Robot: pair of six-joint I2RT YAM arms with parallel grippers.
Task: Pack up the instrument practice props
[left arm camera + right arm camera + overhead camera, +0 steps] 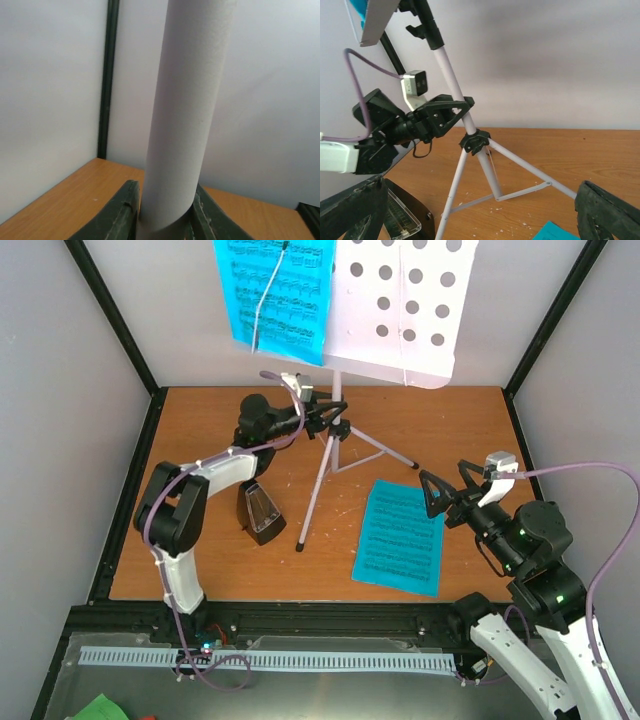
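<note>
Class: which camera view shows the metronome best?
Top external: the black metronome shows almost whole, standing upright. The right wrist view catches only part of it at the bottom-left edge; the left wrist view shows none of it.

a wooden table stood between pale walls; a white slotted strip lay along the near side, with a green scrap below it.

The wooden table carries the stand, feet planted below my left gripper, the metronome to the near left of those jaws, and a blue page lying flat just left of my right gripper.
</note>
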